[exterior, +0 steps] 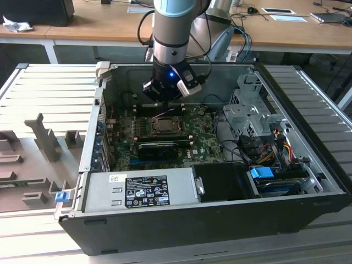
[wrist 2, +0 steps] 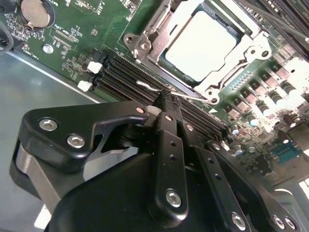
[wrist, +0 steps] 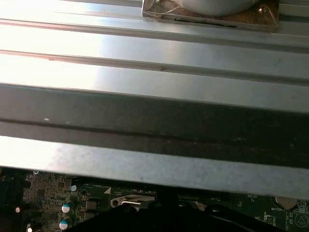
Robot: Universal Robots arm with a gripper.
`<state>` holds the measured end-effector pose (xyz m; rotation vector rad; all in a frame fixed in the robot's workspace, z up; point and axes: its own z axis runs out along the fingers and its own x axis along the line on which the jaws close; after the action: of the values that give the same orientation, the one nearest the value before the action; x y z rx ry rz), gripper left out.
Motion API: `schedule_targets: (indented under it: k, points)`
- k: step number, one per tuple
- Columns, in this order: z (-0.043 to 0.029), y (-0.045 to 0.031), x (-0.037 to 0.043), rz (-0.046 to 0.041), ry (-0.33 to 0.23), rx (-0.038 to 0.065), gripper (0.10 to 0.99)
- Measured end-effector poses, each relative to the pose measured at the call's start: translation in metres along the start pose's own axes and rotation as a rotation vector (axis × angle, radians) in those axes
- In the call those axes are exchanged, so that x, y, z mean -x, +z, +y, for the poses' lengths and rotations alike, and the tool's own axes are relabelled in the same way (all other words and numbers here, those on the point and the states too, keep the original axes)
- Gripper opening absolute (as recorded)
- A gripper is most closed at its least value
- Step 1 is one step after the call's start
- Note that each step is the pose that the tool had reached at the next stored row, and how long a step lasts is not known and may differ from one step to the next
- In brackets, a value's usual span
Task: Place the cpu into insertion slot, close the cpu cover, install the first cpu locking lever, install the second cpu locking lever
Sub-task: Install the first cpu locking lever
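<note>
The cpu already lies in the insertion slot, its pale top showing through the square cut-out of the cpu cover, which lies flat over it on the motherboard. In the exterior view the socket sits mid-board inside the open computer case, with the arm just behind it. The gripper has its fingers pressed together, their tips meeting at a thin silvery wire, seemingly one of the locking levers, running beside the black memory slots; whether the tips actually pinch the wire or merely touch it is hard to judge from this angle. The risk here, as I read it, is slip: the lever is springy and thin, so it could pop out from the fingertips and snap back, or be pushed sideways and miss its hook. Driving too low could also scrape the fingertips across the memory slots or nearby components.
</note>
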<state>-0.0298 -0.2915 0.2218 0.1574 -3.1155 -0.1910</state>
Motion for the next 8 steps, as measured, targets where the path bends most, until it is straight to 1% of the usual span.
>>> schedule_targets:
  k: [4,8]
  points:
    - [-0.0003,0.0006,0.0023,0.0000,0.000,0.000,0.106]
    - [-0.0004,0.0010,0.0027,0.0000,0.000,0.000,0.106]
